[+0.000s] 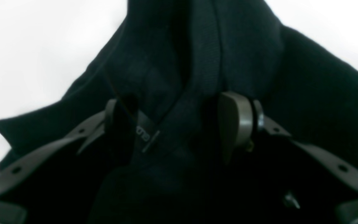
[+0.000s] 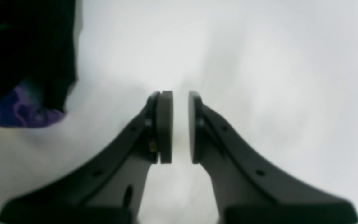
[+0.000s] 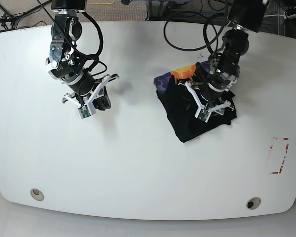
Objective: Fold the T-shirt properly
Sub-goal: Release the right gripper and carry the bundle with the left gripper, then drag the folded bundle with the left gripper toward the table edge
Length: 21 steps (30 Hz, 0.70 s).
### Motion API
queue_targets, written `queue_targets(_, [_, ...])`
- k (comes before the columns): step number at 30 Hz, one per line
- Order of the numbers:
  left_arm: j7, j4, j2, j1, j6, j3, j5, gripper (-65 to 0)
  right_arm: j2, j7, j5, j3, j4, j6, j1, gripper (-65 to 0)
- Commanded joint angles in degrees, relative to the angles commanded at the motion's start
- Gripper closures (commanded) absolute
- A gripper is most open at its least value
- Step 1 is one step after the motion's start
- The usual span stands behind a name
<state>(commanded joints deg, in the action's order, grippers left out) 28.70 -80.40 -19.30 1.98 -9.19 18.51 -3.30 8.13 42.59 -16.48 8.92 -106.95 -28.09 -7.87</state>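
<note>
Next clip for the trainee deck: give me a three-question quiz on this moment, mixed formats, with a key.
1. True or false: the left gripper is closed on the T-shirt.
2. Multiple choice: the right gripper is (A) gripping a sleeve, (B) empty over the bare table, jaws slightly apart, (C) out of view.
3. Fill in: in the base view, a purple and ____ patch shows at the shirt's far edge.

Key: 1 false; 2 B; 3 orange.

Base overhead, facing down — wrist cameras close behind fingers.
</note>
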Motion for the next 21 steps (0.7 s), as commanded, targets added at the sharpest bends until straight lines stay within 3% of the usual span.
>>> queue_targets(6, [-1.49, 6.15, -4.13, 5.36, -13.27, -3.60, 0.00, -37.1, 0.00, 0.00, 0.00, 0.00, 0.00, 0.00, 0.00, -8.4])
queue_targets(10, [-1.76, 6.42, -5.36, 7.74, -18.37, -8.53, -0.26, -37.1, 0.00, 0.00, 0.00, 0.00, 0.18, 0.00, 0.00, -8.4])
queue_targets(15, [-0.26, 1.93, -4.75, 8.70, -22.07, -15.12, -2.73, -37.1, -0.26, 0.00, 0.00, -0.18, 0.26, 0.00, 0.00, -8.4])
queue_targets(21, [12.48, -6.42, 0.70, 15.21, -22.15, -16.62, -5.36, -37.1, -0.44, 0.00, -0.09, -0.26, 0.70, 0.00, 0.18, -8.4])
